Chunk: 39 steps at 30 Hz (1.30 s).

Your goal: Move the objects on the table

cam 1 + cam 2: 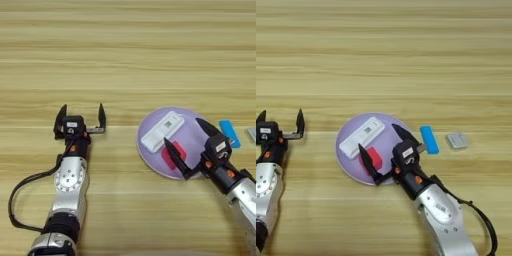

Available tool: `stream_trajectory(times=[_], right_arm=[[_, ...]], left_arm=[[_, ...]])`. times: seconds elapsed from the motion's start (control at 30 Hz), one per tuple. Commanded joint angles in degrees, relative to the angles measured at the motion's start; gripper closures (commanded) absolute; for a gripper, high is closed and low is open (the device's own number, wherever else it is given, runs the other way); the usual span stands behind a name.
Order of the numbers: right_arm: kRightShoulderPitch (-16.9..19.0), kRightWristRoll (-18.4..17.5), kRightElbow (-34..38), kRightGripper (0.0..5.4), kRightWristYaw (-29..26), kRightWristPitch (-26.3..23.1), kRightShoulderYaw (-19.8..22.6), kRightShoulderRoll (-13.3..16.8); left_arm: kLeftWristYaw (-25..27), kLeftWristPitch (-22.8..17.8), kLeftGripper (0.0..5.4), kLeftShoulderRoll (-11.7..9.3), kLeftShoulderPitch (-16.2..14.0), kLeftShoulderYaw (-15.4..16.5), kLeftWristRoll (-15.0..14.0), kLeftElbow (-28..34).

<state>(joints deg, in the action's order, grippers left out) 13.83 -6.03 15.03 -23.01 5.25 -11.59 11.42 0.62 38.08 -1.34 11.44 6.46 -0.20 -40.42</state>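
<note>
Wooden table (125, 50): right gripper (383, 152) splayed wide over lilac plate (351, 134), one finger hovering above red cube (373, 157) beside white device (361, 136), probably lining up a pick; blue bar (429, 139), grey piece (457, 140) off-plate; left gripper (81, 119) idle, released.

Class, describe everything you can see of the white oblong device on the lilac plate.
The white oblong device is a flat, smooth, plastic-looking bar with rounded ends and a small window near its far end. It lies flat and slantwise on the lilac plate, far end pointing right. The red cube sits just beside its near edge; contact is unclear. The open right gripper hovers close, not touching it.
</note>
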Motion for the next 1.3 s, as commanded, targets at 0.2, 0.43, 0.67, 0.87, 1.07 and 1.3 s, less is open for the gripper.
stream_trajectory(times=[0.2, 0.43, 0.67, 0.87, 1.07, 1.3], right_arm=[[-1.08, 2.90, -1.90, 0.00, 0.82, -1.39, -2.68, -0.40], [-1.55, 4.23, -3.24, 0.00, 1.80, -2.38, -3.05, -0.51], [-1.84, 4.46, -4.02, 0.00, 2.31, -3.75, -2.77, -0.56], [-2.05, 4.41, -4.72, 0.00, 2.45, -5.09, -3.04, -0.68], [-2.30, 4.40, -5.02, 0.00, 2.49, -6.03, -3.07, -0.62], [-2.47, 4.26, -5.58, 0.00, 2.46, -6.47, -3.08, -0.64]], left_arm=[[-0.24, 0.37, 0.03, -0.50, 0.39, -0.15, 0.17, -0.48], [-0.21, 0.39, 0.03, -0.52, 0.28, -0.14, 0.11, -0.37], [-0.22, 0.39, 0.03, -0.51, 0.21, -0.14, 0.09, -0.26], [-0.37, 0.35, 0.03, -0.48, 0.35, -0.12, 0.15, -0.41], [-0.28, 0.37, 0.03, -0.47, 0.53, -0.04, -0.01, -0.69], [-0.36, 0.29, 0.03, -0.34, 0.50, -0.10, 0.02, -0.44]])
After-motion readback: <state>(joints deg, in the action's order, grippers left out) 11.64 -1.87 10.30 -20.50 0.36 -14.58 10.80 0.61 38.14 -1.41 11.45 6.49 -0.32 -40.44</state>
